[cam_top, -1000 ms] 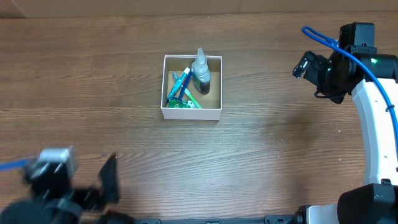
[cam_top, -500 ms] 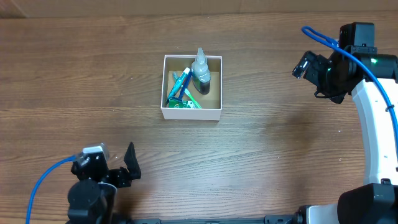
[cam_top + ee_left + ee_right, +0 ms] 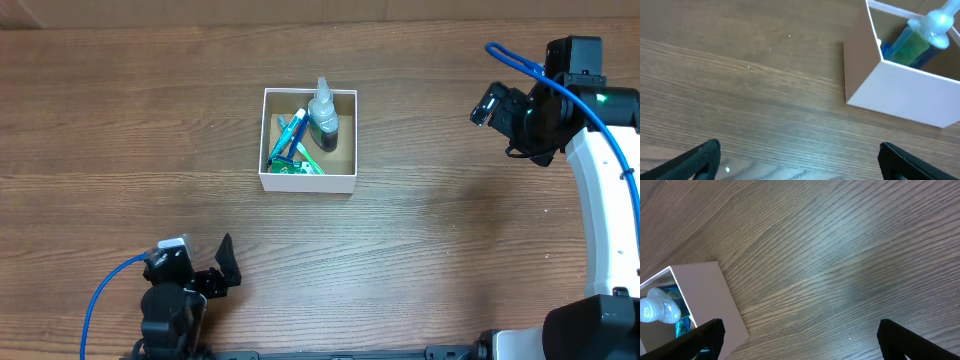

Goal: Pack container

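The container [image 3: 308, 181] is a white-walled square box with a brown inside, at the middle of the table. It holds a clear bottle with a dark base [image 3: 323, 110], a blue tube [image 3: 291, 133] and green items [image 3: 292, 166]. It also shows in the left wrist view [image 3: 905, 95] and the right wrist view [image 3: 705, 297]. My left gripper [image 3: 228, 268] is open and empty at the table's front left, well short of the box. My right gripper [image 3: 488, 103] is open and empty, above the table to the right of the box.
The wooden table [image 3: 450, 230] runs all round the box. A blue cable [image 3: 515, 62] loops off the right arm, another [image 3: 105, 300] off the left arm at the front edge.
The left arm has moved right along the front edge and turned toward the box. The right arm and the box have not moved.
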Action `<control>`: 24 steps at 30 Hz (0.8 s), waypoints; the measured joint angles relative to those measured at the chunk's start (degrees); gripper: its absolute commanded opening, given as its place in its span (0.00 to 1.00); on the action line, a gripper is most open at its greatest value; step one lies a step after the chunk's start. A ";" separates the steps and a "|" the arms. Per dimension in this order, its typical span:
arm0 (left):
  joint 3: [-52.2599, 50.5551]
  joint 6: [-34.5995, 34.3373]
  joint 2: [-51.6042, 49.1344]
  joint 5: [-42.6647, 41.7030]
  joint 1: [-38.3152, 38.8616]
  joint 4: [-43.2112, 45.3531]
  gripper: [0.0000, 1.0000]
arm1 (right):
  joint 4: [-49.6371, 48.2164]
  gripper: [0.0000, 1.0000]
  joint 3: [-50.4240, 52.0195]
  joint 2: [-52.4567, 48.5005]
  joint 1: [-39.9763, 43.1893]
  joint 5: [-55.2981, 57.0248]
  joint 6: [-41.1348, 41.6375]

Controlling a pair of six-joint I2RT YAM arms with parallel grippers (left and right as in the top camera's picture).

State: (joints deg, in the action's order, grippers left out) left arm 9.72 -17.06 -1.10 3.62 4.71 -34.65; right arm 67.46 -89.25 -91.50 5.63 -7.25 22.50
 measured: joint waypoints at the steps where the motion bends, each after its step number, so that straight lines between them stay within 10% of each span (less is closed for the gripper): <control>1: -0.11 -0.02 0.00 0.00 0.00 0.00 1.00 | 0.02 1.00 0.00 0.00 0.00 0.00 -0.04; 24: -0.11 -0.63 0.09 0.00 0.00 0.04 1.00 | 1.70 1.00 0.17 8.61 -0.33 10.78 -0.96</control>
State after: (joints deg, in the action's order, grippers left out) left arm 9.61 -17.69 -1.02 3.62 4.71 -34.61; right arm 69.17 -89.08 -82.89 5.30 3.53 21.54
